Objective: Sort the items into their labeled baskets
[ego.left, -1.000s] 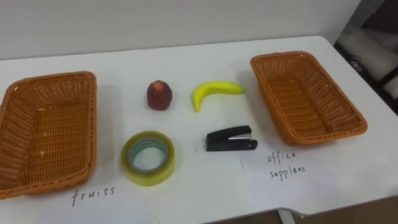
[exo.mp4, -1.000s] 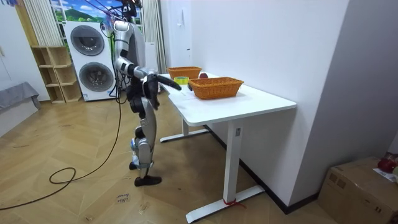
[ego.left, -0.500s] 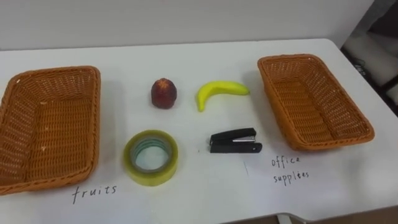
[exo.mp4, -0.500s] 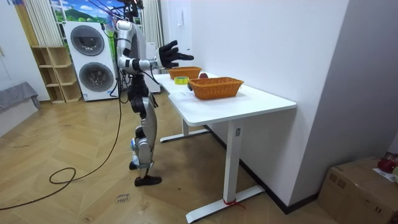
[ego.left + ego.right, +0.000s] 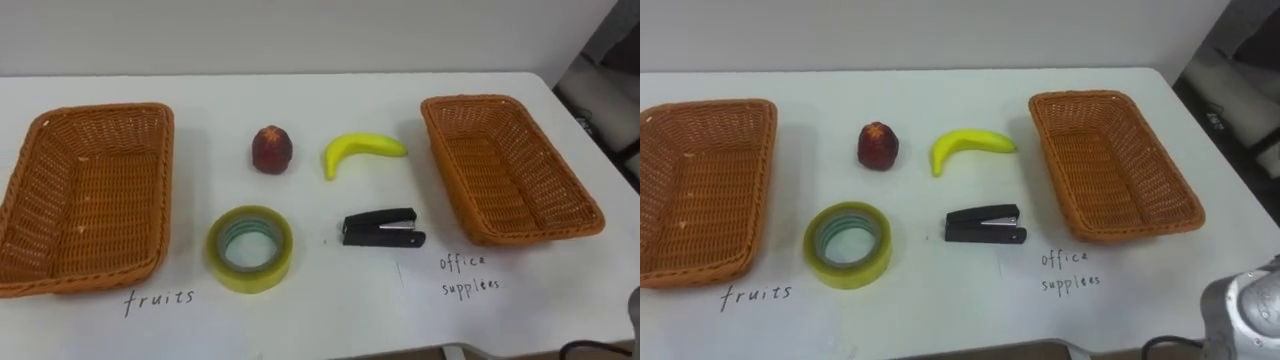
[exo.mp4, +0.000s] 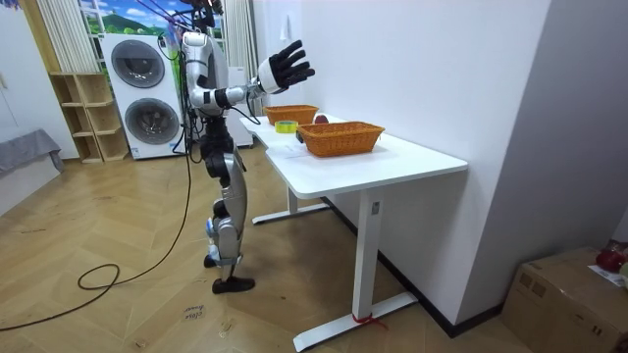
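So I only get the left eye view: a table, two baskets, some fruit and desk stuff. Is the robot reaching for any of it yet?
Observer: No. It stands at the white table with its right hand held up high above the tabletop, fingers spread, holding nothing.
Visitor: What is behind it?
Observer: Stacked washing machines, against the wall at the room view's left.
Visitor: Anything else lying about?
Observer: A cardboard box sits on the wooden floor at the room view's right, past the table.
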### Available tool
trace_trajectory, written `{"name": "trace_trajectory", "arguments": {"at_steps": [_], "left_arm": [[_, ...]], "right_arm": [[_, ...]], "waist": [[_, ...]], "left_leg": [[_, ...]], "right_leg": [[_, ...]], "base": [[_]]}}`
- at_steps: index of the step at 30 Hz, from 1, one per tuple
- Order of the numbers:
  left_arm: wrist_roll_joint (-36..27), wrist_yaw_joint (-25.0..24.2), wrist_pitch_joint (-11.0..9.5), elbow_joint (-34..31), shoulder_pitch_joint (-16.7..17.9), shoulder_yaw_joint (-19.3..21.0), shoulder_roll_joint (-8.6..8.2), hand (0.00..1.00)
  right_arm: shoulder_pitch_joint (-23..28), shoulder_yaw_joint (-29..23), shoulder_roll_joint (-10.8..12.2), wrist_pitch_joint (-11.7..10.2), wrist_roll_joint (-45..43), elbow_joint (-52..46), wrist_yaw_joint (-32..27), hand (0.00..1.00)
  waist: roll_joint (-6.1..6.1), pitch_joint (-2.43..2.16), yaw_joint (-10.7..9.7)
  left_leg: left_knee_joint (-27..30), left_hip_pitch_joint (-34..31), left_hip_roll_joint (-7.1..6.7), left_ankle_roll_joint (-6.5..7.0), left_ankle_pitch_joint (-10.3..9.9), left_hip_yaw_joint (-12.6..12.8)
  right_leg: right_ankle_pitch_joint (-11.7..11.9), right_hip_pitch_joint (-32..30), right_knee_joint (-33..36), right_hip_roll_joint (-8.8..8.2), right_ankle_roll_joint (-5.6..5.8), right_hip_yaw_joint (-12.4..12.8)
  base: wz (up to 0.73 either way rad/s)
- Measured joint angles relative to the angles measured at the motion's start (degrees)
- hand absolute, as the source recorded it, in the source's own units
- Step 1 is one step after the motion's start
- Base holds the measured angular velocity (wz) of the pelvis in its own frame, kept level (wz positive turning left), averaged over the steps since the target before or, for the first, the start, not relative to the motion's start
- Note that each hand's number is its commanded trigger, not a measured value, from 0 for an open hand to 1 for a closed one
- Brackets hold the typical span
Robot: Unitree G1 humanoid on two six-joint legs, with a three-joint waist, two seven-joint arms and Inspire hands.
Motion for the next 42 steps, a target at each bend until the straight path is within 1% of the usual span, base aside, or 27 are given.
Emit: {"name": "trace_trajectory", "arguments": {"at_steps": [4, 6, 8, 9, 11, 16, 18, 21, 24, 28, 29, 31, 33, 35, 37, 40, 42], "left_arm": [[1.2, 0.0, 0.0, 0.0, 0.0, 0.0, 0.00, 0.00], [1.2, 0.0, 0.1, 0.0, 0.0, -0.1, 0.01, 0.00], [1.2, 0.0, 0.1, 0.0, 0.0, -0.3, -0.01, 0.00], [1.3, 0.0, 0.2, 0.0, 0.0, -0.5, -0.02, 0.00], [1.7, -0.1, 0.2, 0.0, 0.0, -0.7, -0.02, 0.00], [1.8, -0.3, 0.1, 0.1, 0.1, -1.0, -0.04, 0.00], [1.8, -0.4, 0.1, 0.1, -0.1, -1.3, -0.07, 0.00], [1.8, -0.4, 0.1, 0.1, -0.2, -2.1, -0.08, 0.00], [1.8, -0.7, 0.1, 0.1, -0.3, -2.0, -0.04, 0.00], [1.8, -1.3, 0.1, 0.1, -0.3, -2.2, -0.04, 0.00], [1.8, -1.3, 0.1, 0.2, -0.2, -2.2, -0.04, 0.00], [1.8, -1.4, 0.1, 0.2, -0.4, -2.2, -0.03, 0.00], [1.8, -1.8, 0.1, 0.2, -1.2, -2.2, -0.01, 0.00], [1.8, -2.0, 0.1, 0.2, -1.7, -2.2, 0.05, 0.00], [1.8, -2.3, 0.1, 0.2, -1.9, -2.2, 0.07, 0.00], [1.8, -2.3, 0.1, 0.3, -2.1, -2.2, 0.17, 0.00], [1.8, -2.4, 0.1, 0.5, -2.4, -2.2, 0.55, 0.00]], "right_arm": [[-0.3, 0.0, -0.7, 0.0, -0.3, -1.6, 1.2, 0.00], [-0.6, 0.6, -0.8, 0.1, -3.4, -1.9, 1.7, 0.00], [-1.4, 1.0, -0.8, 0.1, -5.5, -1.9, 2.1, 0.00], [-1.8, 1.0, -0.8, 0.2, -6.7, -1.9, 2.3, 0.00], [-2.7, 1.1, -0.8, 0.2, -7.6, -1.9, 2.5, 0.00], [-4.3, 2.1, -0.9, 0.2, -11.4, -2.4, 4.3, 0.00], [-4.6, 2.5, -0.9, 0.2, -13.7, -2.8, 6.2, 0.00], [-4.6, 3.5, -1.0, 0.2, -14.0, -4.2, 8.9, 0.00], [-4.6, 4.2, -1.0, 0.2, -16.1, -4.3, 11.2, 0.00], [-4.6, 5.0, -1.1, 0.2, -16.5, -6.4, 13.8, 0.00], [-4.6, 5.3, -1.2, 0.2, -16.5, -6.6, 14.1, 0.00], [-4.6, 6.8, -2.2, 0.2, -16.5, -6.8, 15.4, 0.00], [-4.6, 8.8, -3.3, 0.4, -17.2, -6.8, 18.1, 0.00], [-4.6, 9.6, -3.4, 0.8, -18.4, -6.8, 20.3, 0.00], [-4.6, 10.4, -3.5, 0.8, -18.6, -6.8, 22.3, 0.00], [-4.6, 11.3, -3.7, 0.9, -18.7, -6.8, 24.3, 0.00], [-4.6, 11.6, -4.0, 1.7, -19.6, -6.8, 26.4, 0.00]], "waist": [[0.00, -0.06, 0.2], [-0.01, -0.16, 0.5], [0.05, -0.36, 0.5], [0.12, -0.57, 0.5], [0.15, -0.75, 0.8], [-0.11, -0.78, 0.9], [-0.26, -0.74, 0.9], [-0.39, -0.59, 1.0], [-0.57, -0.50, 1.1], [-0.61, -0.41, 1.3], [-0.61, -0.41, 1.3], [-0.59, -0.39, 1.3], [-0.42, -0.29, 1.4], [-0.38, -0.27, 1.4], [-0.36, -0.35, 1.5], [-0.25, -0.32, 1.4], [-0.38, -0.43, 1.5]], "left_leg": [[0.0, 0.0, 0.01, 0.00, 0.0, -0.3], [0.0, 0.1, 0.04, 0.00, 0.0, -0.6], [0.1, 0.1, 0.08, 0.00, 0.0, -0.8], [0.1, 0.1, 0.09, 0.00, 0.0, -0.9], [0.1, 0.3, 0.10, 0.00, 0.0, -1.0], [0.1, 0.2, 0.11, 0.00, 0.0, -1.8], [0.3, 0.1, 0.09, -0.01, 0.0, -1.9], [0.4, 0.0, 0.07, -0.05, 0.0, -2.0], [0.4, 0.0, 0.08, -0.06, 0.0, -2.0], [0.3, 0.0, 0.09, -0.06, 0.0, -2.0], [0.3, 0.0, 0.09, -0.06, 0.0, -2.0], [0.3, 0.0, 0.09, -0.06, 0.0, -2.0], [0.2, -0.3, 0.09, -0.06, 0.0, -2.1], [0.3, -0.6, 0.10, -0.06, 0.0, -2.2], [0.3, -0.8, 0.09, -0.06, 0.0, -2.3], [0.3, -0.8, 0.11, -0.06, 0.0, -2.3], [0.3, -0.9, 0.15, -0.07, 0.1, -2.3]], "right_leg": [[0.2, 0.2, 0.0, -0.02, -0.03, -0.4], [0.2, 0.2, 0.1, -0.04, -0.09, -0.6], [0.3, 0.2, 0.1, -0.03, -0.15, -0.6], [0.3, 0.3, 0.1, -0.04, -0.16, -0.7], [0.3, 0.4, 0.1, -0.03, -0.19, -0.7], [0.4, 0.8, 0.1, -0.11, -0.26, -1.4], [0.4, 1.2, 0.0, -0.21, -0.25, -1.8], [0.4, 1.3, -0.6, -0.22, -0.23, -1.8], [0.5, 1.5, -0.8, -0.15, -0.21, -1.8], [0.7, 1.7, -0.9, -0.16, -0.18, -2.0], [0.7, 1.7, -0.9, -0.17, -0.18, -2.0], [0.7, 1.6, -0.9, -0.17, -0.18, -2.0], [0.7, 1.3, -0.9, -0.18, -0.18, -2.0], [0.7, 1.1, -0.9, -0.20, -0.18, -2.2], [0.7, 1.0, -0.9, -0.22, -0.18, -2.3], [0.7, 0.9, -0.9, -0.21, -0.18, -2.4], [0.7, 0.9, -0.8, -0.24, -0.18, -2.7]], "base": [[0.04], [0.00], [0.00], [0.00], [0.00], [0.07], [0.10], [0.04], [0.00], [0.00], [0.00], [0.00], [0.00], [0.02], [0.02], [0.00], [0.02]]}}
